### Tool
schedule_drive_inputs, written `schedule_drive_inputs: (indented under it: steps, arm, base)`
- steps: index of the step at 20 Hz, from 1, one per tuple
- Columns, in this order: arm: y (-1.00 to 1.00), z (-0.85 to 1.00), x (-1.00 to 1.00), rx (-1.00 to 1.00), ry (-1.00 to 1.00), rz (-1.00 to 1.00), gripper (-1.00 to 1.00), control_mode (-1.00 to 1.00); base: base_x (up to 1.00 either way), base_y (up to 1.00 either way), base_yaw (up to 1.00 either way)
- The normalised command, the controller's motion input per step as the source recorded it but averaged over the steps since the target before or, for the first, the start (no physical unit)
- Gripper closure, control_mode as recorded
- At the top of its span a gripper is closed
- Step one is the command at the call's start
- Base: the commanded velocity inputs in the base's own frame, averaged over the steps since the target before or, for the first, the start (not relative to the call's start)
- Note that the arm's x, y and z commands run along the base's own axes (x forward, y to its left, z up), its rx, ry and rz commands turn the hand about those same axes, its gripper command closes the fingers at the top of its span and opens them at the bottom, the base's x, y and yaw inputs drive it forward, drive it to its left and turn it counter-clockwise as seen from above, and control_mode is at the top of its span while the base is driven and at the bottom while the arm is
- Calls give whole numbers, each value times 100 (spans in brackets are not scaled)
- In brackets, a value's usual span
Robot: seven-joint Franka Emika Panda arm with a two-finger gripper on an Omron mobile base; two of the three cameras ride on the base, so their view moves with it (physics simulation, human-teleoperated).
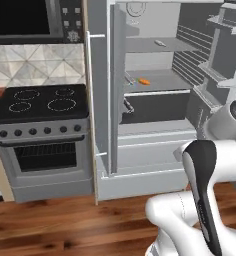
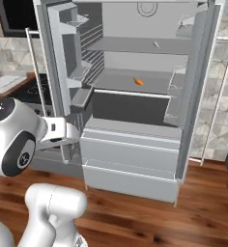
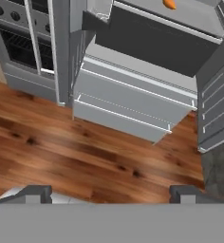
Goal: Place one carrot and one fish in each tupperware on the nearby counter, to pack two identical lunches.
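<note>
One carrot [image 1: 144,81] on fridge shelf [image 1: 162,80]; one pale item [image 1: 160,43] above.

The open fridge [image 2: 135,120] is pale grey throughout, its shelves and drawers the same flat grey, with a darker grey hollow above the drawers. Far ahead of the spread jaws, on a middle shelf, lies 1 bright orange carrot [image 1: 144,81]; a small silver-grey fish [image 1: 160,43] lies on the shelf above. The floor [image 3: 85,156] is reddish-brown wood with dark grain streaks. The stove [image 1: 40,135] is grey with a black top ringed by 4 white dotted circles. The wall tiles [image 1: 35,65] show a beige diamond pattern.
</note>
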Motion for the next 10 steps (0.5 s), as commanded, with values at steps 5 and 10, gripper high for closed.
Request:
schedule_drive_inputs:
  steps: [5, 10]
  arm:
    - [0, 0, 0, 0, 0, 0, -100, 100]
    - [0, 0, 0, 0, 0, 0, -100, 100]
  base:
    - [31, -65, -2]
    - [57, -14, -2]
